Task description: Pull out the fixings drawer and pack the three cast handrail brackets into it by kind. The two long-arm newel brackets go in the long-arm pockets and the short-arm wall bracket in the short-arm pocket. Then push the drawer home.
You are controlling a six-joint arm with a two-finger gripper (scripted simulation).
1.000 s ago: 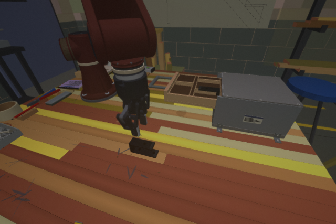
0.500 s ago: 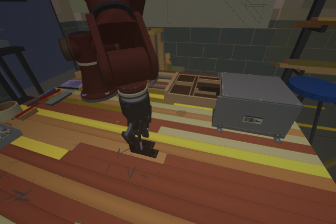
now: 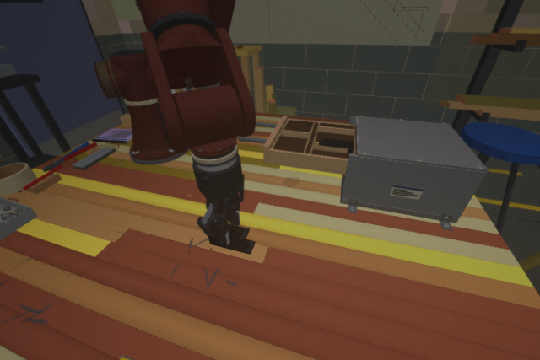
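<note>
A dark cast bracket (image 3: 237,243) lies on the striped bench top near its middle, on a pale wood patch. My gripper (image 3: 222,234) is down over it, open around its left end and holding nothing. Farther back, the wooden fixings drawer (image 3: 312,142) stands pulled out from the left side of the grey cabinet (image 3: 410,164); a dark bracket (image 3: 336,142) lies in one of its right-hand pockets, and the left pockets look empty. I see no other bracket from this side.
The red arm (image 3: 183,77) rises over the left middle of the bench. A blue stool (image 3: 501,142) stands off the right edge. Pencils, a flat bar (image 3: 93,158) and a roll of tape (image 3: 13,175) lie along the left side.
</note>
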